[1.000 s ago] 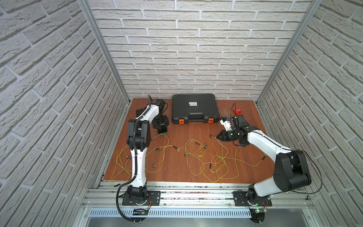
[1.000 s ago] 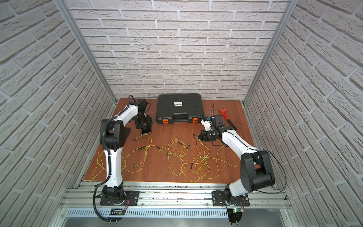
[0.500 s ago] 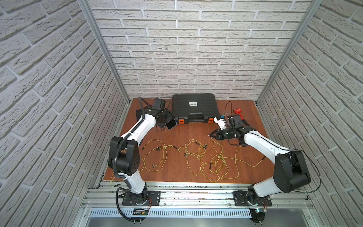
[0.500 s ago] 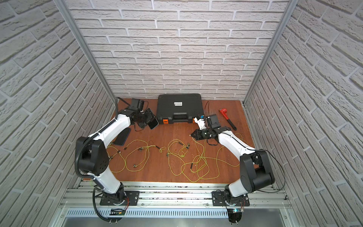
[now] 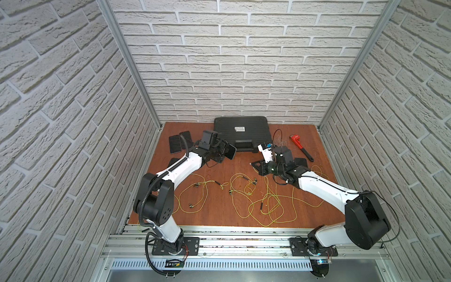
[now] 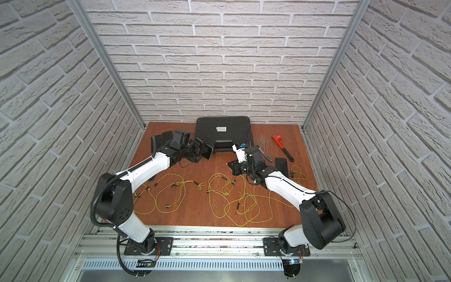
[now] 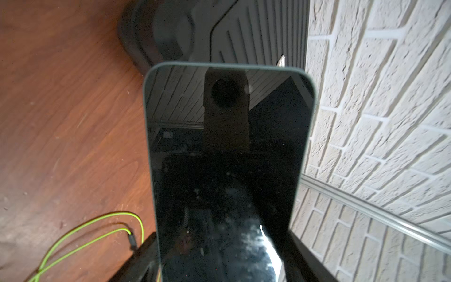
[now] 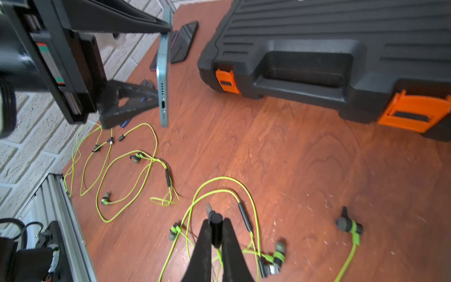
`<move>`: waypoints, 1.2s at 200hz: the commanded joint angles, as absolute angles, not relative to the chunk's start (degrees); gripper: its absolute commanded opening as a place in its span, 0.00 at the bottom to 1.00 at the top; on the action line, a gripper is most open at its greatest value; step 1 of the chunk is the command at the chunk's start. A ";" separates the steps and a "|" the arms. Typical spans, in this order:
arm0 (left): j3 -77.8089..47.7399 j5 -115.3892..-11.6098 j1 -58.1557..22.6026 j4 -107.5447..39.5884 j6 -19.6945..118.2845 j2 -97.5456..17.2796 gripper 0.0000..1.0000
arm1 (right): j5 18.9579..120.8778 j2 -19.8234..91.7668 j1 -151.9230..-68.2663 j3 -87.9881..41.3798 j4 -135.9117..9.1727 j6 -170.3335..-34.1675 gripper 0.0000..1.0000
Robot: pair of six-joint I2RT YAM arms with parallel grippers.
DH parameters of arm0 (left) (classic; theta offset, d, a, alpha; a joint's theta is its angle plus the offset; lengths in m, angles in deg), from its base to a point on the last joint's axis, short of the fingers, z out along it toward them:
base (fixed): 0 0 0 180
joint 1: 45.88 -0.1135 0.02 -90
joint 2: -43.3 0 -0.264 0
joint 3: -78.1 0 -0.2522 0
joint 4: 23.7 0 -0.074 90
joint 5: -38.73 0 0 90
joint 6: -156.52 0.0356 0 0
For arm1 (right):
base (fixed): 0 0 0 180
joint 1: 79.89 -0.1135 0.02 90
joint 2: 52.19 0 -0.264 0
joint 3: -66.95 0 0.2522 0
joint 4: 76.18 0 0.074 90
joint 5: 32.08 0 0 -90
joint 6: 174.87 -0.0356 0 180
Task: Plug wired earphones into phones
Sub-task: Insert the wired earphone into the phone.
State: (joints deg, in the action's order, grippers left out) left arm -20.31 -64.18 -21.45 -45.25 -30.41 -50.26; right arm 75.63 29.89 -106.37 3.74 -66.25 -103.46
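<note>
1. The left gripper (image 5: 223, 150) is up off the table (image 5: 219, 214), its jaws clamped on the two long side edges of a phone (image 7: 227, 146), screen towards the wrist camera.
2. That phone hangs in the air just in front of the near-left corner of the black case (image 5: 241, 136), turned on edge. In the right wrist view its narrow end with the port (image 8: 163, 105) faces the right arm.
3. The right gripper (image 5: 253, 164) is pressed together on a dark plug (image 8: 216, 228), and the plug's metal tip pokes out past the fingertips towards the phone.
4. There is a clear gap between plug and port, so nothing is plugged in yet.
5. A yellow-green cord (image 8: 219, 254) trails from the plug down to the table.
6. The other earphones (image 5: 244, 195) lie in loose loops across the middle of the table.
7. Two spare phones (image 5: 175, 144) lie flat at the far left, and another (image 6: 281, 164) lies beside the right arm.
8. A red wrench (image 5: 296, 140) lies at the far right.
</note>
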 commanded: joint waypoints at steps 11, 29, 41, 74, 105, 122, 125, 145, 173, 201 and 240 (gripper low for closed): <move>-22.83 -65.47 -20.43 -33.88 -42.55 -47.35 0.00 | 68.46 30.37 -110.13 4.80 -80.20 -105.96 0.06; -22.99 -65.81 -19.67 -33.79 -43.93 -47.56 0.00 | 66.27 31.58 -111.38 4.80 -83.93 -106.00 0.06; -23.42 -65.95 -19.20 -32.89 -44.88 -47.67 0.00 | 64.83 32.38 -111.84 4.68 -85.89 -106.14 0.06; -24.33 -65.51 -18.63 -32.02 -45.54 -47.67 0.00 | 63.35 34.11 -112.06 3.73 -88.63 -107.00 0.06; -25.27 -66.39 -18.33 -29.31 -46.35 -47.80 0.00 | 62.67 34.15 -112.54 3.48 -89.16 -107.12 0.06; -25.64 -66.30 -18.33 -29.24 -46.23 -47.54 0.00 | 62.10 33.60 -112.59 3.68 -89.06 -107.02 0.06; -25.68 -66.30 -18.30 -29.16 -46.25 -47.50 0.00 | 62.13 33.51 -112.59 3.62 -88.98 -106.94 0.06; -25.74 -66.39 -18.28 -28.71 -46.21 -47.65 0.00 | 62.22 33.41 -112.63 3.44 -88.92 -106.78 0.06; -25.91 -66.55 -18.29 -28.19 -46.33 -47.94 0.00 | 62.50 33.76 -112.75 2.84 -89.31 -106.66 0.06; -25.98 -66.65 -18.28 -27.88 -46.40 -48.10 0.00 | 62.69 34.25 -112.85 2.47 -89.72 -106.51 0.06; -25.87 -66.99 -18.29 -27.25 -46.56 -48.29 0.00 | 62.46 34.86 -113.12 1.96 -90.32 -106.32 0.06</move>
